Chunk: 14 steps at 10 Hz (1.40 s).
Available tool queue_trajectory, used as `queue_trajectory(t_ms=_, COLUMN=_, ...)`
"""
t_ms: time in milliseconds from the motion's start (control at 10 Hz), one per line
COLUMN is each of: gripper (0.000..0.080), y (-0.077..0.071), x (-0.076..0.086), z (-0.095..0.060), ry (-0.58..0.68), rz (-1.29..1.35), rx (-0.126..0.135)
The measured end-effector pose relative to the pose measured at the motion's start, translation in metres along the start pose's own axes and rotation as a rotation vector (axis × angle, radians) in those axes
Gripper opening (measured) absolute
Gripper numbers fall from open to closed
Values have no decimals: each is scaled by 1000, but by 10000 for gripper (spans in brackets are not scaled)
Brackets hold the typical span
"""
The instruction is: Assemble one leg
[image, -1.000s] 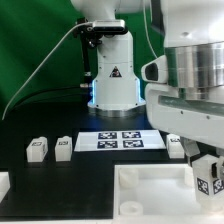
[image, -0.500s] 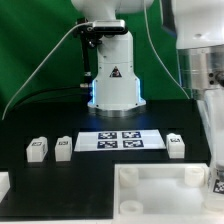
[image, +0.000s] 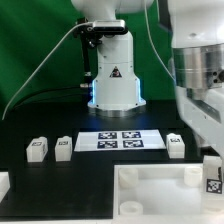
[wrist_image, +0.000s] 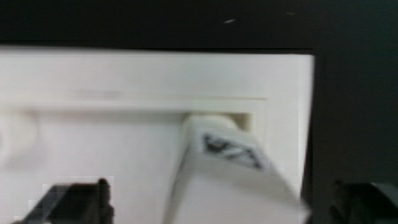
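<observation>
A white leg (image: 213,180) with a black-and-white tag stands at the exterior view's right corner of the large white panel (image: 150,192). My gripper (image: 212,160) hangs right above it. In the wrist view the leg (wrist_image: 228,160) rises from the panel's corner (wrist_image: 107,80) between my fingers, with a gap on each side. The gripper (wrist_image: 217,205) is open around the leg, and one fingertip (wrist_image: 75,200) shows dark. Three more legs lie on the black table: two at the exterior view's left (image: 38,149) (image: 64,146) and one at the right (image: 176,145).
The marker board (image: 120,141) lies in front of the robot base (image: 112,80). A small white part (image: 3,183) sits at the exterior view's left edge. A green cloth hangs behind.
My wrist has turned over the leg: the hand swung aside to the exterior view's right and came back. The leg has stayed at the panel's corner.
</observation>
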State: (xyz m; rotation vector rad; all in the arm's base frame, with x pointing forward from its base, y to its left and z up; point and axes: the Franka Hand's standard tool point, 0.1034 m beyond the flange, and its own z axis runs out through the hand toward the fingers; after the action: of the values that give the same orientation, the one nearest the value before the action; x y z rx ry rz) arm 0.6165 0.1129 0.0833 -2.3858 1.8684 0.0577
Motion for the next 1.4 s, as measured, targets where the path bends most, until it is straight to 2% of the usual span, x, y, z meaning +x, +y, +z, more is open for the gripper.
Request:
queue_trajectory(t_ms=200, gripper=642, y=12, x=6, z=9, ry=25, rz=-295, rx=17)
queue_trajectory(t_ms=500, gripper=649, y=12, x=9, z=8, ry=33, rz=-575, rx=9)
queue_trajectory(t_ms=600, gripper=649, y=10, x=7, z=8, ry=39, rz=-702, rx=5)
queue_trajectory(t_ms=700, gripper=649, y=2, x=2, z=6, ry=58, rz=-855, rx=11)
queue_trajectory(t_ms=800, gripper=649, y=-4, x=-3, z=5, ry=79, rz=-974, rx=34)
queue_trajectory(t_ms=900, gripper=649, y=-5, x=-4, z=4, ry=100, rz=-1124, rx=34)
queue_trajectory(t_ms=1100, gripper=649, y=-5, x=-3, z=5, ry=99, rz=-1092, rx=36)
queue_trajectory(t_ms=1300, gripper=384, y=-5, x=-4, z=5, ry=92, rz=-933, rx=45)
queue_trajectory(t_ms=1400, gripper=300, y=-5, x=-2, z=5, ry=90, rz=-813, rx=49)
